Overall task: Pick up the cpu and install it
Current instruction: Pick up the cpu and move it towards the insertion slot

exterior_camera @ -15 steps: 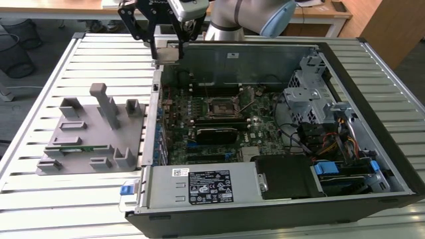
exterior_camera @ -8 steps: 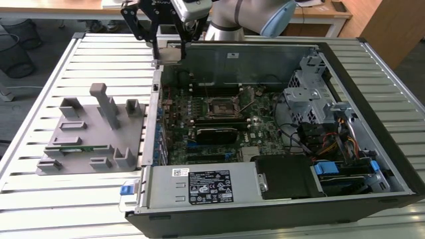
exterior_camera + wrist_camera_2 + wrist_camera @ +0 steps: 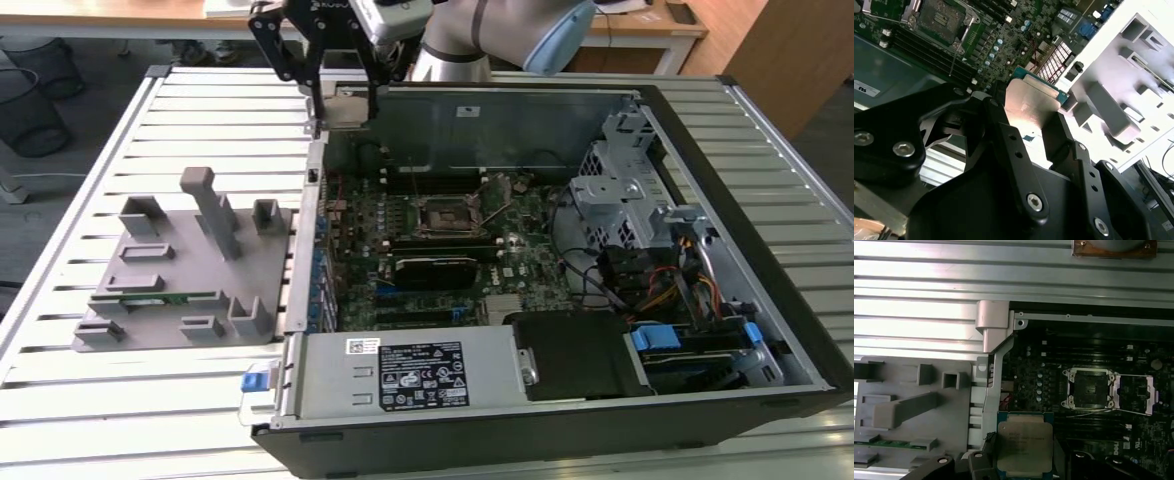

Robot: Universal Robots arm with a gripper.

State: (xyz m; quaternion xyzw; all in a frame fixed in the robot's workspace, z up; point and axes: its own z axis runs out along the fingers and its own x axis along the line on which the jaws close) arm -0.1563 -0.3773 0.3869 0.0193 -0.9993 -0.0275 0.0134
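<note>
My gripper (image 3: pixel 344 100) hangs above the far corner of the open computer case (image 3: pixel 747 300), on the exterior view's left, shut on the cpu (image 3: pixel 350 108). The cpu (image 3: pixel 1031 102) is a flat square chip with a silver metal top, clamped by its edges between the two black fingers (image 3: pixel 1004 137). In the first wrist view the cpu (image 3: pixel 1024 445) sits in the gripper (image 3: pixel 1026 465) over the case's side wall. The silver socket frame (image 3: pixel 441 215) on the motherboard stands open, its cover plate (image 3: pixel 1136 392) flipped aside. The socket (image 3: pixel 1089 388) lies apart from the cpu, further into the case.
A grey holder tray (image 3: pixel 187 260) with upright blocks lies beside the case on the slatted table (image 3: pixel 80 400), with a green memory stick (image 3: pixel 154 298) in it. Inside the case are a power supply (image 3: pixel 414 375), a drive cage (image 3: pixel 614 190) and cables (image 3: pixel 667 290).
</note>
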